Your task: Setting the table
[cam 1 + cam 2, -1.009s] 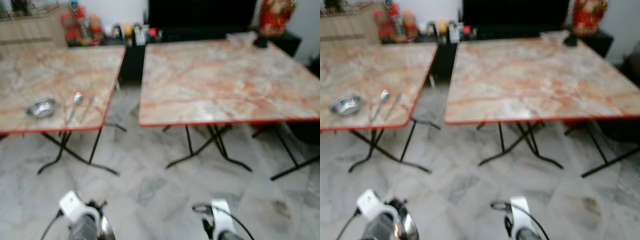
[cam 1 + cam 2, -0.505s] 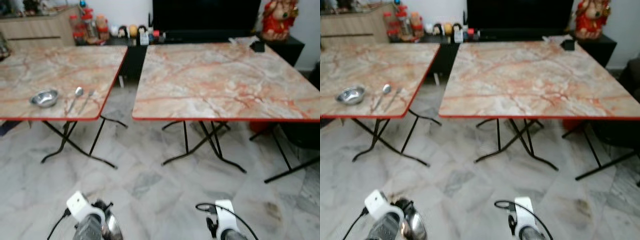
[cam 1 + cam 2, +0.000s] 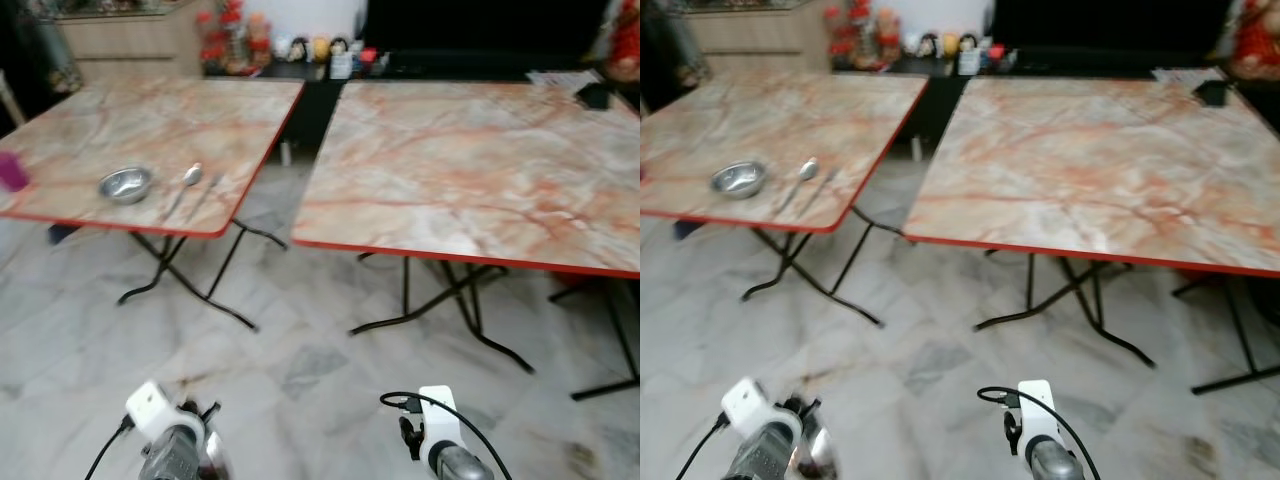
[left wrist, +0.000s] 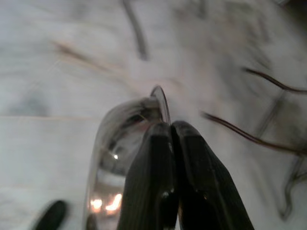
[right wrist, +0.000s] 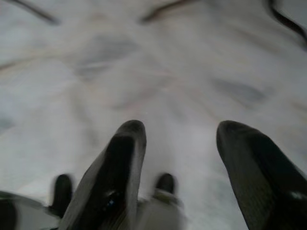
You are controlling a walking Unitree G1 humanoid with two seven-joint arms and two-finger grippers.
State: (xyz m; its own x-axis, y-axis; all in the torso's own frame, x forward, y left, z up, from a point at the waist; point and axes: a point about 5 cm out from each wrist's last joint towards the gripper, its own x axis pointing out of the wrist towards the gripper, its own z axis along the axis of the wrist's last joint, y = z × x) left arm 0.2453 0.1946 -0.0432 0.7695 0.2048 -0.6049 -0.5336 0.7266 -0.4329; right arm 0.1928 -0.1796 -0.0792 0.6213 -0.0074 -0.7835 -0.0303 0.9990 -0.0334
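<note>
We stand short of the left table (image 3: pixel 90 130), where a bowl (image 3: pixel 126 184), spoon (image 3: pixel 185 182) and what looks like a fork (image 3: pixel 203 193) already lie, left pincer (image 4: pixel 171 132) pinching another bowl (image 4: pixel 122 143) not yet placed, right pincer (image 5: pixel 180 143) spread.

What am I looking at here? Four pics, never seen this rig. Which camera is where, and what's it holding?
It is a walking humanoid robot with two arms, each ending in two black fingers. The two wide pictures come from a stereo camera on its head, looking down and forward. They show two marble-patterned folding tables; the left table carries a steel bowl, a spoon and what looks like a fork. The right table has only a small dark item at its far corner.

The other two pictures come from cameras on the wrists, looking along the fingers at the floor. The left gripper has its jaws shut on the rim of a second steel bowl. The right gripper is open and holds nothing.
</note>
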